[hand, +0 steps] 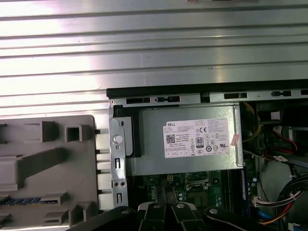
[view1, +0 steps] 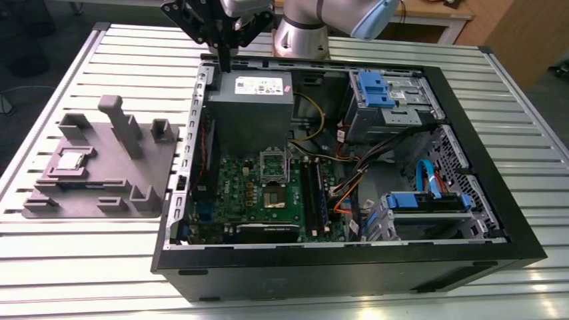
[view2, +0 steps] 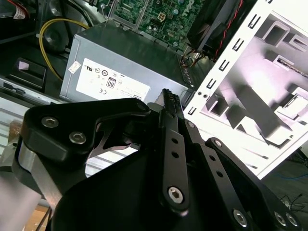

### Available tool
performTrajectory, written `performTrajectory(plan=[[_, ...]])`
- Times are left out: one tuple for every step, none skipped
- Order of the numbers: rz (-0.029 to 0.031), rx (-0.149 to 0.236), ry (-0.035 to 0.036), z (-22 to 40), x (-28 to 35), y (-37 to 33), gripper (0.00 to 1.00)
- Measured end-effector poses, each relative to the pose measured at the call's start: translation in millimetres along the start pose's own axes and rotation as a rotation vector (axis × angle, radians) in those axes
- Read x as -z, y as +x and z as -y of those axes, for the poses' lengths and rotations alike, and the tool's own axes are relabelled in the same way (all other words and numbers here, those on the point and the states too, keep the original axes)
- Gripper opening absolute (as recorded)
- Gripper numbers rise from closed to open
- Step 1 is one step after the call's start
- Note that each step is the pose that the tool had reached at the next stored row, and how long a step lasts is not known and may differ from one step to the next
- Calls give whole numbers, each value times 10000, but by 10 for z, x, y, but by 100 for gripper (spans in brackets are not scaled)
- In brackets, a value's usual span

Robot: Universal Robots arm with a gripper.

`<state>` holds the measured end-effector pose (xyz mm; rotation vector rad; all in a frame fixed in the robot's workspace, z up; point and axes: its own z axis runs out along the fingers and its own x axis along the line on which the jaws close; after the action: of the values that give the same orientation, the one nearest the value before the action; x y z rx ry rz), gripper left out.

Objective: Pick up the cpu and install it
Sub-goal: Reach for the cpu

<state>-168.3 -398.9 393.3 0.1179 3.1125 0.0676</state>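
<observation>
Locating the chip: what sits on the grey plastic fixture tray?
A small silvery square cpu lies on the grey tray among upright grey blocks; anything beneath the chip is covered.

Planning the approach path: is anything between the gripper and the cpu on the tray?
Nothing covers the cpu; it lies open on the grey tray. The gripper hangs over the corner of the case, and the tray's tall post stands between them lower down.
</observation>
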Motion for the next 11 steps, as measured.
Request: performTrajectory(plan=[[0,-1,0,0,0,3,10],[0,-1,0,0,0,5,10],[0,0,0,1,0,10,10],[0,0,0,1,0,14,10],[0,0,0,1,0,15,10],[0,0,0,1,0,16,10],[0,0,0,1,1,17,10],[0,-1,0,1,1,18,10],[1,0,-1,2,0,24,10],[0,-1,0,2,1,32,10],[0,-1,0,3,1,34,10]])
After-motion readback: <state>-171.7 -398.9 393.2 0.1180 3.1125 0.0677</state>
